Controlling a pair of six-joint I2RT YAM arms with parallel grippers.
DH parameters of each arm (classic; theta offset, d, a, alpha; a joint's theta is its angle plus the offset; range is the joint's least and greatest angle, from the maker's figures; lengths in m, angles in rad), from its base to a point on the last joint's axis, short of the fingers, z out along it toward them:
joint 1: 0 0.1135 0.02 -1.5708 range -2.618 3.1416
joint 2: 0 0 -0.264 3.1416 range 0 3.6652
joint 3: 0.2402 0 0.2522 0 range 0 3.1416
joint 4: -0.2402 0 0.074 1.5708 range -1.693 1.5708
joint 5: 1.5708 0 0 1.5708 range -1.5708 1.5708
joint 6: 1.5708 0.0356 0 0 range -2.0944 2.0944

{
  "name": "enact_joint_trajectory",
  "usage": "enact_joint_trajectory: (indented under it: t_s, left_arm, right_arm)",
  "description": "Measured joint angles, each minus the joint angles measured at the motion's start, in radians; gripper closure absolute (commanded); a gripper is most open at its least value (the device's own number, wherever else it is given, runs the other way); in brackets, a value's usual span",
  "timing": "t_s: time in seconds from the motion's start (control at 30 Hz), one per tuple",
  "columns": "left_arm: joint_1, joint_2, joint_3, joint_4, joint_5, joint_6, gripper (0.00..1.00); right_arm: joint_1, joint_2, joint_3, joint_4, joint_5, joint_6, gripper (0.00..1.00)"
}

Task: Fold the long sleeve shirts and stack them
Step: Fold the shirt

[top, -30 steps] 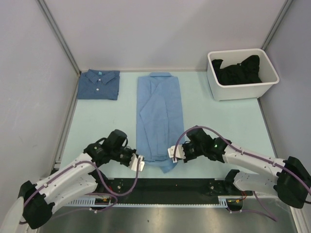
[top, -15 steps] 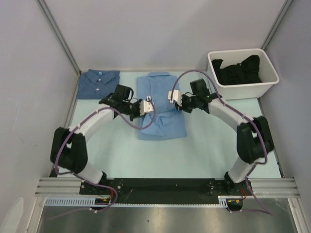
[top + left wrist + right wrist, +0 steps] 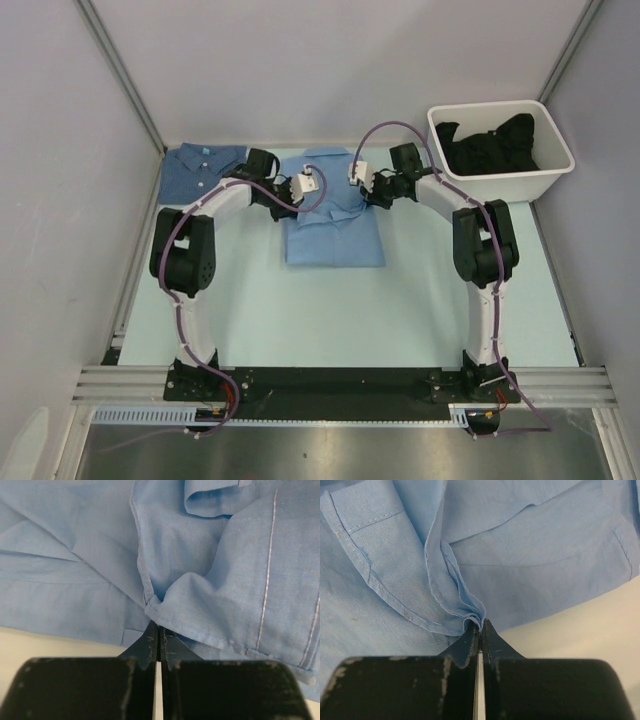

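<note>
Both arms are stretched to the far side. The left gripper (image 3: 158,631) is pressed together on a bunched stitched edge (image 3: 200,636) of the light blue shirt (image 3: 335,235), and the right gripper (image 3: 480,628) is pinching the same shirt's edge on the other side. The two pinch points sit side by side, left and right, just near of the collar (image 3: 328,154). The doubled-over shirt lies mid-bench directly near of both grippers, and the line between the grippers runs across its near-far axis. My read: the half fold is laid, so the next step is letting go with the edge squared to the collar end. The stack target, the folded denim shirt (image 3: 203,172), sits far left on the bench (image 3: 430,290), just beside the light one and apart from it. The left arm is nearer, so the transfer goes left. The white bin (image 3: 500,187) at far right, holding dark cloth, is out of the path.
</note>
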Motion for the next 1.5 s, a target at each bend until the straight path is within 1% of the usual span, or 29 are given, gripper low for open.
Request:
enact_joint_trajectory:
  t_s: [0.03, 0.07, 0.1, 0.13, 0.17, 0.2, 0.23, 0.27, 0.3, 0.33, 0.4, 0.43, 0.47, 0.53, 0.57, 0.6, 0.63, 0.7, 0.73, 0.83, 0.87, 0.97, 1.03, 1.1, 1.2, 1.3, 1.5]
  left_arm:
    - [0.0, 0.003, 0.0, -0.004, 0.0, -0.001, 1.0]
    - [0.001, 0.005, 0.0, -0.012, -0.001, -0.002, 0.98]
    - [0.002, 0.006, 0.0, -0.019, -0.001, -0.003, 0.94]
    - [0.003, 0.006, 0.0, -0.025, -0.002, -0.005, 0.84]
    - [0.004, 0.006, 0.0, -0.031, -0.003, -0.007, 0.79]
    - [0.006, 0.006, 0.0, -0.035, -0.003, -0.011, 0.74]
    - [0.007, 0.006, 0.0, -0.037, -0.004, -0.026, 0.67]
    - [0.012, 0.006, 0.003, -0.044, -0.007, -0.057, 0.64]
    - [0.018, 0.009, 0.011, -0.051, -0.008, -0.09, 0.6]
    - [0.029, 0.012, 0.029, -0.061, -0.009, -0.138, 0.54]
    - [0.063, 0.017, 0.071, -0.062, -0.007, -0.238, 0.51]
    - [0.082, 0.016, 0.082, -0.056, -0.006, -0.281, 0.48]
    - [0.113, 0.006, 0.085, -0.044, -0.002, -0.344, 0.42]
    - [0.167, -0.028, 0.057, -0.027, 0.004, -0.423, 0.36]
    - [0.185, -0.053, 0.031, -0.028, 0.007, -0.443, 0.36]
    - [0.208, -0.092, -0.013, -0.027, 0.01, -0.453, 0.39]
    - [0.218, -0.14, -0.066, -0.031, 0.013, -0.455, 0.4]
    - [0.22, -0.227, -0.145, -0.069, 0.03, -0.438, 0.42]
    - [0.206, -0.254, -0.165, -0.088, 0.035, -0.423, 0.42]
    - [0.116, -0.31, -0.215, -0.111, 0.046, -0.395, 0.4]
    - [0.084, -0.313, -0.227, -0.11, 0.047, -0.398, 0.4]
    - [0.021, -0.29, -0.243, -0.098, 0.057, -0.469, 0.38]
    - [0.036, -0.253, -0.239, -0.076, 0.065, -0.562, 0.33]
    - [0.076, -0.211, -0.235, -0.055, 0.068, -0.654, 0.29]
    - [0.134, -0.164, -0.235, -0.024, 0.068, -0.78, 0.28]
    - [0.156, -0.141, -0.235, 0.005, 0.069, -0.871, 0.28]
    - [0.145, -0.084, -0.234, 0.066, 0.085, -0.998, 0.31]
  right_arm:
    - [0.001, 0.0, 0.0, 0.002, -0.002, 0.001, 0.97]
    - [0.002, 0.0, 0.001, 0.002, -0.004, 0.003, 0.91]
    - [0.003, 0.0, 0.002, 0.003, -0.005, 0.006, 0.81]
    - [0.004, 0.0, 0.002, 0.001, -0.006, 0.009, 0.74]
    - [0.006, 0.0, 0.002, 0.001, -0.006, 0.015, 0.67]
    - [0.008, 0.0, 0.002, 0.001, -0.006, 0.023, 0.55]
    - [0.01, 0.0, 0.002, 0.001, -0.005, 0.031, 0.51]
    - [0.01, 0.0, 0.002, -0.001, -0.001, 0.04, 0.47]
    - [0.011, 0.0, 0.002, -0.003, 0.005, 0.054, 0.37]
    - [0.011, 0.0, 0.002, -0.004, 0.011, 0.064, 0.34]
    - [0.005, -0.002, 0.006, -0.026, 0.038, 0.104, 0.29]
    - [0.0, -0.002, 0.011, -0.038, 0.048, 0.123, 0.29]
    - [-0.009, -0.003, 0.023, -0.062, 0.062, 0.151, 0.3]
    - [-0.039, -0.011, 0.059, -0.129, 0.073, 0.22, 0.31]
    - [-0.053, -0.017, 0.073, -0.152, 0.073, 0.246, 0.33]
    - [-0.069, -0.03, 0.087, -0.187, 0.069, 0.275, 0.42]
    - [-0.082, -0.048, 0.089, -0.214, 0.055, 0.304, 0.46]
    - [-0.113, -0.1, 0.086, -0.284, 0.006, 0.358, 0.54]
    - [-0.121, -0.128, 0.078, -0.307, -0.019, 0.385, 0.54]
    - [-0.108, -0.201, 0.039, -0.343, -0.093, 0.46, 0.45]
    - [-0.098, -0.211, 0.027, -0.347, -0.111, 0.482, 0.38]
    - [-0.064, -0.208, -0.008, -0.341, -0.163, 0.575, 0.34]
    - [-0.056, -0.177, -0.011, -0.333, -0.179, 0.632, 0.32]
    - [-0.067, -0.132, 0.008, -0.32, -0.182, 0.68, 0.29]
    - [-0.098, -0.028, 0.073, -0.297, -0.18, 0.755, 0.27]
    - [-0.12, 0.045, 0.109, -0.263, -0.164, 0.801, 0.27]
    - [-0.113, 0.122, 0.179, -0.228, -0.148, 0.831, 0.27]
